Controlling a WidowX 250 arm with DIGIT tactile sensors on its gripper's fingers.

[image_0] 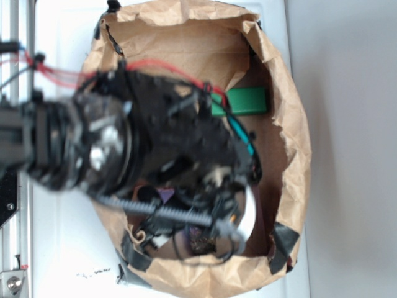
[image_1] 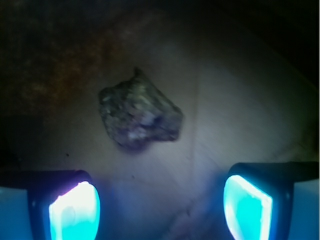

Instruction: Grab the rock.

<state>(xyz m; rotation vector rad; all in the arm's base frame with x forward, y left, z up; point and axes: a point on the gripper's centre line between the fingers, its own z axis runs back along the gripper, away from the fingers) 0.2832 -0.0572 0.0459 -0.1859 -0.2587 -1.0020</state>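
Arm (image_0: 124, 146) reaching down, blurred; gripper (image_1: 160, 205) jaws spread wide, nothing between fingers (image_1: 75, 212).

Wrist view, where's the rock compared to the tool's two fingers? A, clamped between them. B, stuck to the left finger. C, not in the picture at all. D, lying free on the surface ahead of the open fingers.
D: the rock lies alone on the pale surface, apart from both glowing fingers of the open tool.
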